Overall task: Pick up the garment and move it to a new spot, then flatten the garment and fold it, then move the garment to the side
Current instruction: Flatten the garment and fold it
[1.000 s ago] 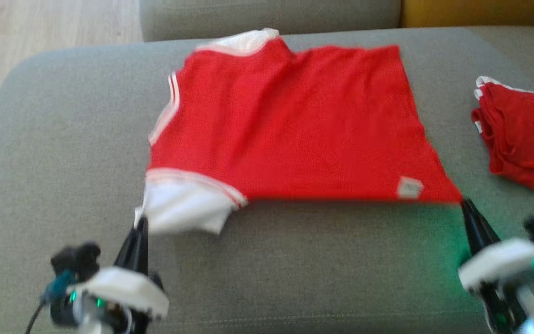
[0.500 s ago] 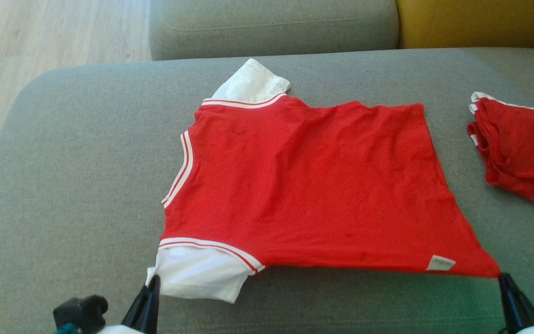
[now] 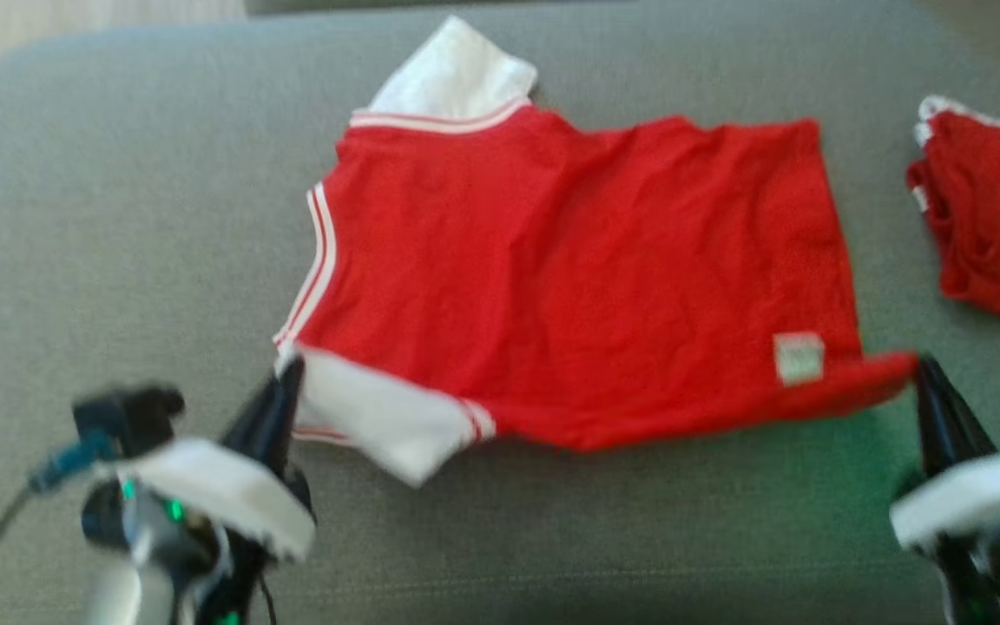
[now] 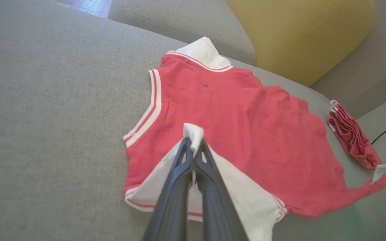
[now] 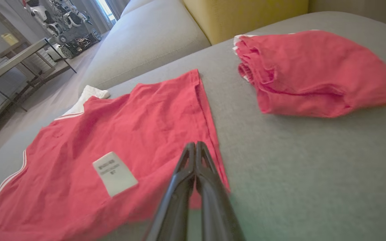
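- Garment (image 3: 569,269): red top with white sleeves, spread on the grey sofa seat (image 3: 118,217), roughly mid-cushion.
- Long axis runs left-right across the head view: neck and sleeves at the robot's left, hem at its right.
- Left gripper (image 3: 290,369): fingers (image 4: 176,187) pressed fully together, pinching the tip of the near sleeve (image 3: 378,417). In the left wrist view the white cloth pokes out just past the tips.
- That sleeve is lifted and turned partly over the red body, not flat.
- Right gripper (image 3: 924,369): fingers closed tight on the near hem corner (image 3: 886,369). The corner is drawn out to a point at the tips, just beside the label (image 3: 799,358).
- Key relation: both grips sit on the near long edge, one at each end, and the rest of the garment lies straight ahead of the fingers, away from the robot.
- Judgement: fold step. The near edge needs carrying only a short way forward, onto the near part of the body.
- Each arm is nearer its own end, so neither needs to cross.
- Risk: the near edge sags mid-span, so the fold could land skewed.
- Second red garment (image 3: 995,217): bunched at the robot's right, well apart from the hem. Yellow cushion (image 4: 297,33) behind.
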### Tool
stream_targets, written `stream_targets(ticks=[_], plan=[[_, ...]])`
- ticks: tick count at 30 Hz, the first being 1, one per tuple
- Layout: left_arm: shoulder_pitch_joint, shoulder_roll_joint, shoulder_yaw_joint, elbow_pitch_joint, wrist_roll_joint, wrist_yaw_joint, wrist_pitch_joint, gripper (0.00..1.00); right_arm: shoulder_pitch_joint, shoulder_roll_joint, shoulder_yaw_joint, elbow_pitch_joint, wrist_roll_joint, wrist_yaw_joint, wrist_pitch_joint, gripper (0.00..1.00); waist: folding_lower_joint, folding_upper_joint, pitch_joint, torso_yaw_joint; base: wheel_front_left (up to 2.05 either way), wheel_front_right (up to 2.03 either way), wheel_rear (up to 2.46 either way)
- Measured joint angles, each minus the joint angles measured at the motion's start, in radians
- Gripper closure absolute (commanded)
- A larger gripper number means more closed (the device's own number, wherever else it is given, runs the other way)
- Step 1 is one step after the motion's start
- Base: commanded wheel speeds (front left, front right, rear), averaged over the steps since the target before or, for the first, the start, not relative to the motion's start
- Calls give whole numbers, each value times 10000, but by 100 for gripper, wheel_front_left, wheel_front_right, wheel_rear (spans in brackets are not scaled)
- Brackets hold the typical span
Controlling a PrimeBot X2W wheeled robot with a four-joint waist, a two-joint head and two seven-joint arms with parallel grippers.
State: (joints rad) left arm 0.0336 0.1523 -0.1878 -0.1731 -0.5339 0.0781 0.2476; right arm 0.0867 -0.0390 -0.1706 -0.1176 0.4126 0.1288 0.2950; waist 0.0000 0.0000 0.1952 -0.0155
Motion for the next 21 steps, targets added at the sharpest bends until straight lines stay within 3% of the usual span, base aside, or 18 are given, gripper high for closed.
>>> stream_targets(ticks=[13, 14, 15, 16, 17, 21], plan=[[-2256, -8, 295, 2071, -512, -393, 96, 100, -1873, -240, 727, 1609, -272, 0, -901, 100, 0, 0, 1309, -413, 0, 0, 0], [-2311, 2, 297, 2180, -510, -433, 54, 68, -2002, -316, 813, 1670, -290, 0, -993, 100, 0, 0, 1364, -433, 0, 0, 0], [-2343, 0, 307, 2284, -510, -435, 4, 13, -2099, -374, 884, 1693, -297, 0, -1147, 80, 0, 0, 1407, -447, 0, 0, 0], [-2365, -6, 311, 2383, -510, -435, -102, 0, -2189, -408, 953, 1733, -297, 0, -1264, 51, 0, 0, 1435, -455, 0, 0, 0], [-2378, -6, 313, 2439, -495, -435, -226, 0, -2238, -424, 1012, 1743, -295, 0, -1423, 0, 0, 0, 1447, -458, 0, 0, 0], [-2321, 56, 353, 2504, 328, -61, -1191, 0, -2185, -405, 941, 1779, -102, 0, -2002, 0, 0, 0, 1359, -432, 0, 0, 0]])
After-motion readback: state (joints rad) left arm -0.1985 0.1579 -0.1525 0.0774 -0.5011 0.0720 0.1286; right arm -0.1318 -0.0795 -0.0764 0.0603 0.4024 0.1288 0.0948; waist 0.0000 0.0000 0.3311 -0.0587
